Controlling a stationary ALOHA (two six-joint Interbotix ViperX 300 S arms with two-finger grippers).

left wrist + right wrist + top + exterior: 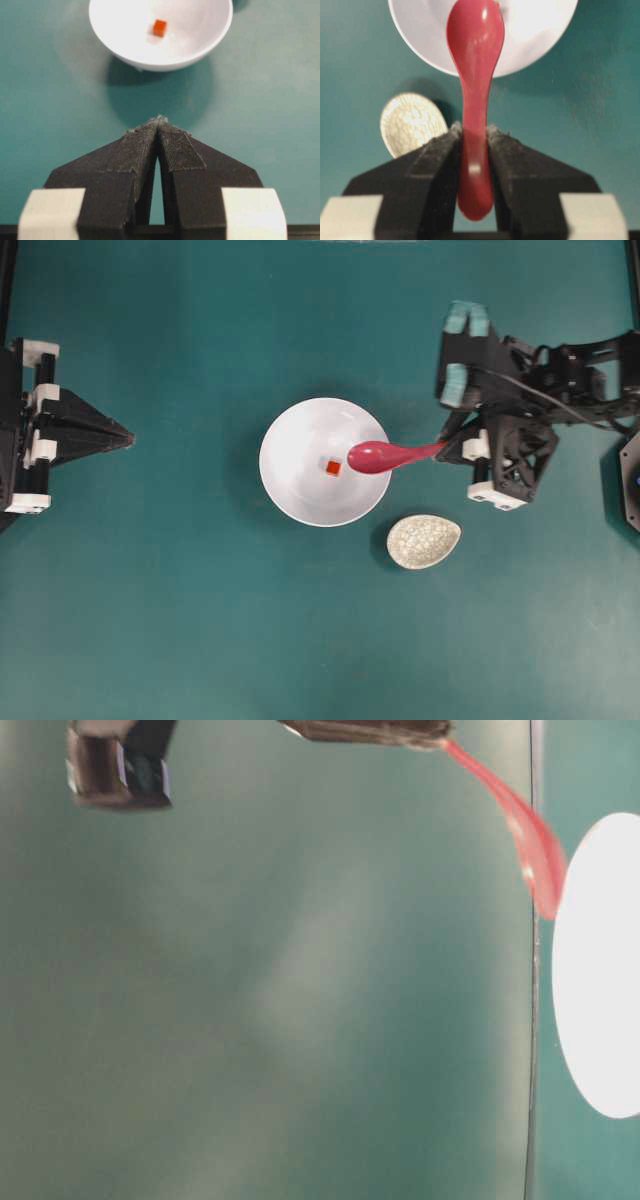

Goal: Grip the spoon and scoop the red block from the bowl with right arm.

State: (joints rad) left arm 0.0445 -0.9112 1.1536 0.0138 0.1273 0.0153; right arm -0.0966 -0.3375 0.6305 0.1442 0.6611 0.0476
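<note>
Non-task items: one small speckled beige oval dish (424, 541), crackle-pattern glaze, sitting flat on the teal table surface (180, 620). One end tapers to a blunt point toward the right of the overhead view. Throws a soft shadow along its left and lower edge. Right wrist view shows the same dish (413, 123) at lower left, partly cut off at its lower right, interior pale with fine tan mottling. Table (600, 100) shows a few faint scuff marks.
</note>
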